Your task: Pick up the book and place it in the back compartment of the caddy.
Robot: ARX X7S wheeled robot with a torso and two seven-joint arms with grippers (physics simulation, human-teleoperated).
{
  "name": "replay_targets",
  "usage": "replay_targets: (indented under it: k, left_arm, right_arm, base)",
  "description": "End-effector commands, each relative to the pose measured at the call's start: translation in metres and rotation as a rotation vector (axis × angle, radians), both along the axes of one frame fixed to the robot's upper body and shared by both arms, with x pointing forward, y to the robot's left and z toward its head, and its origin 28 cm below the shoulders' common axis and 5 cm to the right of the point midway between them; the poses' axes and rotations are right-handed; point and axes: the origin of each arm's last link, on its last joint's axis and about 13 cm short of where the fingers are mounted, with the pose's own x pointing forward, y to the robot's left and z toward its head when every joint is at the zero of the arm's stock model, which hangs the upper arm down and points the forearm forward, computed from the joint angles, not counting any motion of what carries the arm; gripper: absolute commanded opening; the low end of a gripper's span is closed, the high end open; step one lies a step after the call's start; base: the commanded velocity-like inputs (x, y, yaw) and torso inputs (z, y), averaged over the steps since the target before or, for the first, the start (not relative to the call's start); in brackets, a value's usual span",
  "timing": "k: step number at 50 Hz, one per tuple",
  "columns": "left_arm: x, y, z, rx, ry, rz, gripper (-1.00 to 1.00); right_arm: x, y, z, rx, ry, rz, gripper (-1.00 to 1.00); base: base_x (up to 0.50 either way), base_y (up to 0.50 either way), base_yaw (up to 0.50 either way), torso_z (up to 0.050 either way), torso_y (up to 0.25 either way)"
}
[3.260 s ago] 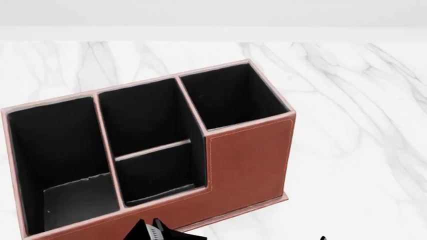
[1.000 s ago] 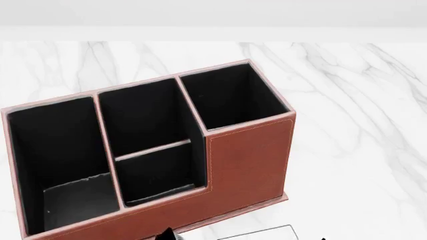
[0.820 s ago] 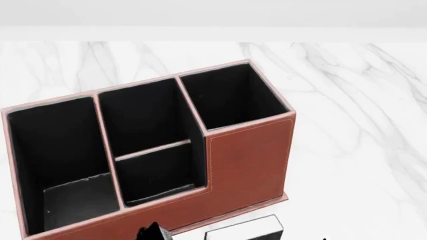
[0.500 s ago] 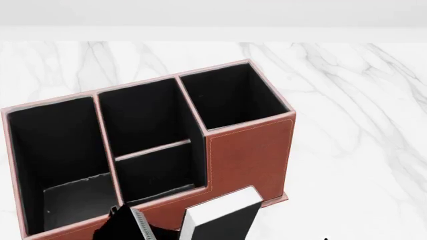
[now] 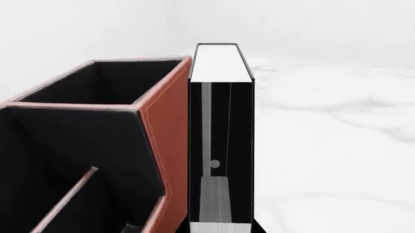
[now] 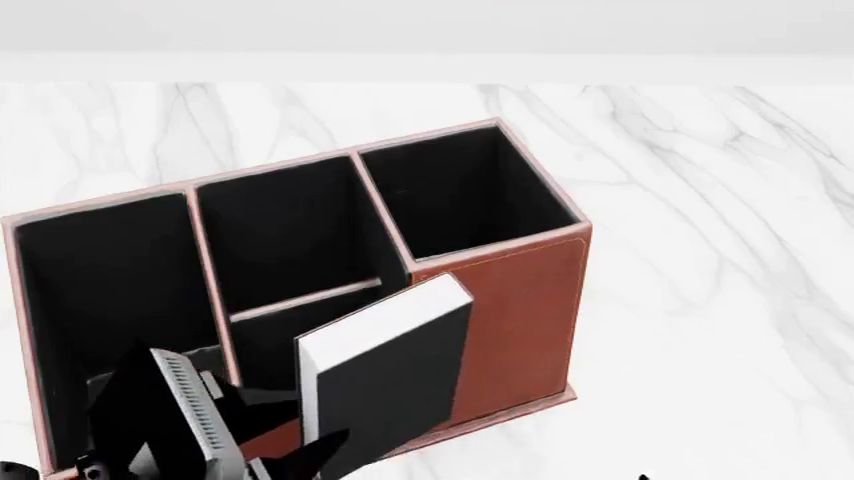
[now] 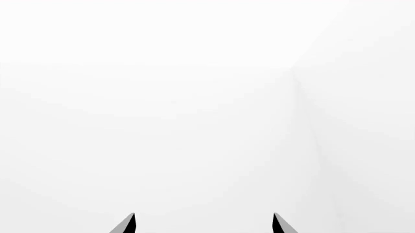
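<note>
Head view: left gripper (image 6: 300, 455) low in frame, jaws clamped on the left side edge of the book (image 6: 383, 378).
Book: held upright, white page edge on top, black cover facing out, in front of the caddy (image 6: 514, 300) outer wall, above the marble table (image 6: 707, 300).
Front middle compartment (image 6: 267, 330): partly hidden behind book.
Right gripper (image 7: 203, 224): jaws set wide, holding nothing, facing blank white.

left gripper (image 6: 274, 455): matte black, angular, faceted housing | a pale grey strip with fine ribbing runs along one edge | fingers (image 6: 320, 450) taper to dark points | right gripper (image 7: 203, 224): only two slim tips visible, black with grey inner faces, wedge-shaped
</note>
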Motion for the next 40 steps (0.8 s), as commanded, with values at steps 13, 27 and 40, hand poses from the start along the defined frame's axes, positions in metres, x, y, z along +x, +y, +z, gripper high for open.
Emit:
replay_targets:
  k: [13, 27, 40]
  left_arm:
    - [0.008, 0.016, 0.02, -0.244, 0.051, 0.0, -1.0]
    - [0.017, 0.023, 0.018, -0.247, 0.226, -0.082, -1.0]
    - [0.017, 0.035, 0.022, -0.197, 0.271, -0.073, -1.0]
  right_arm:
    - [0.0, 0.002, -0.001, -0.013, 0.005, 0.007, 1.0]
    - [0.0, 0.002, -0.002, -0.015, -0.002, 0.015, 1.0]
    - [0.001, 0.004, -0.001, -0.037, 0.003, -0.025, 1.0]
  base:
    - [0.0, 0.0, 0.0, 0.0, 0.002]
    - [0.0, 0.0, 0.0, 0.0, 0.001]
    - [0.0, 0.0, 0.0, 0.0, 0.001]
